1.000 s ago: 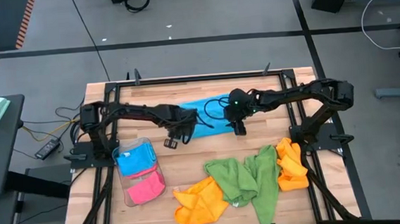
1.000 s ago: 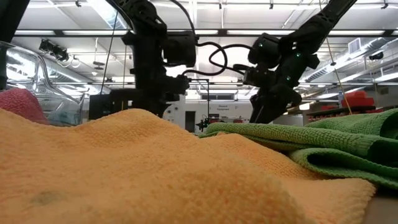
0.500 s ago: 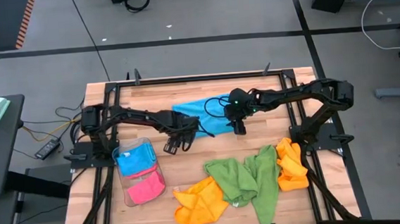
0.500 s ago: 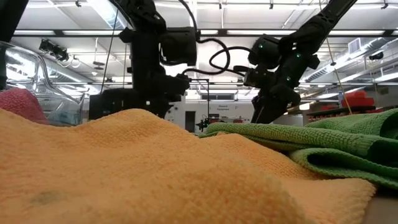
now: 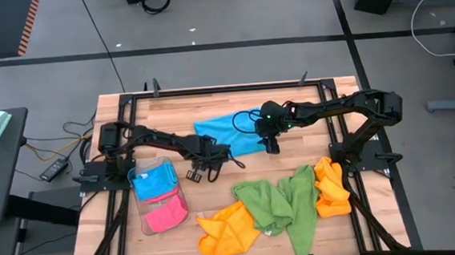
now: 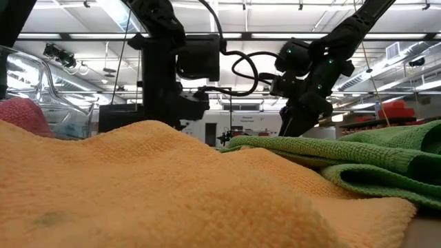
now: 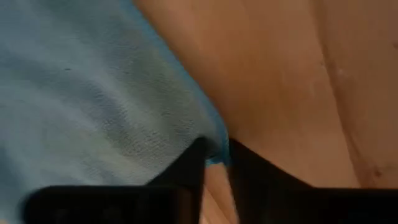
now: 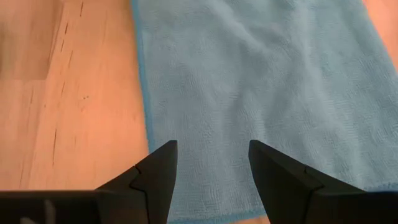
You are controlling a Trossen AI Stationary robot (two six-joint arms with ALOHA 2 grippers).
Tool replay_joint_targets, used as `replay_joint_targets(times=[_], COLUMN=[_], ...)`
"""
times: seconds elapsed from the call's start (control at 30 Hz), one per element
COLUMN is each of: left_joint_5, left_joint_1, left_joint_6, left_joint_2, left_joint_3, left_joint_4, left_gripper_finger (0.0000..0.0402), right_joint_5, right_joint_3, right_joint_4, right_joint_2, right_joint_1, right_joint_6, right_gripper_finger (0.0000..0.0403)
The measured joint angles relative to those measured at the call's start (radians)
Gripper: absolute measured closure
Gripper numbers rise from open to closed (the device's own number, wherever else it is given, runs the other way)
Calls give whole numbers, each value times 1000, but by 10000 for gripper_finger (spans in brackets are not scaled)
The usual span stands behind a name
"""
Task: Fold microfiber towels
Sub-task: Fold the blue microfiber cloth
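1. The left gripper has its jaws drawn nearly together on the near edge of the sky-blue towel; in the left wrist view a sliver of blue hem sits pinched between the two dark fingers, with bare wood just beside it.
2. The right gripper hangs with its jaws spread over the same towel's right-hand part, holding nothing; in its wrist view the cloth lies flat between the fingers.
3. The blue towel lies spread on the wooden table at its far middle, between the two arms, and does not look folded yet.
4. Nearer the camera lies a loose heap waiting its turn: green towels, an orange towel to their left and another orange towel at their right.
5. At the near left, a clear plastic tray holds a folded blue cloth and a folded pink cloth.
6. The step in hand looks like taking hold of the blue towel's near edge for its first fold.
7. The next move likely calls for the left gripper alone to lift the near-left corner and draw it inward across the towel.
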Motion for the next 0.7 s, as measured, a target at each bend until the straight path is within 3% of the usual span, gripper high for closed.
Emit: replay_joint_targets(times=[0.1, 0.23, 0.5, 0.7], left_joint_5=[-25, -18, 205, 211], left_joint_1=[-8, -18, -69, -113], left_joint_6=[-31, -80, -197, -216], left_joint_2=[2, 4, 9, 8], left_joint_3=[-1, 1, 12, 13], left_joint_4=[48, 93, 306, 526], left_gripper_finger=[389, 390, 388, 395], right_joint_5=[0, 0, 0, 0], right_joint_3=[0, 0, -1, -1], right_joint_4=[0, -11, -125, -166], right_joint_2=[0, -1, -85, -210], right_joint_1=[0, 3, 8, 40], right_joint_6=[1, 9, 46, 105], right_gripper_finger=[195, 195, 195, 195])
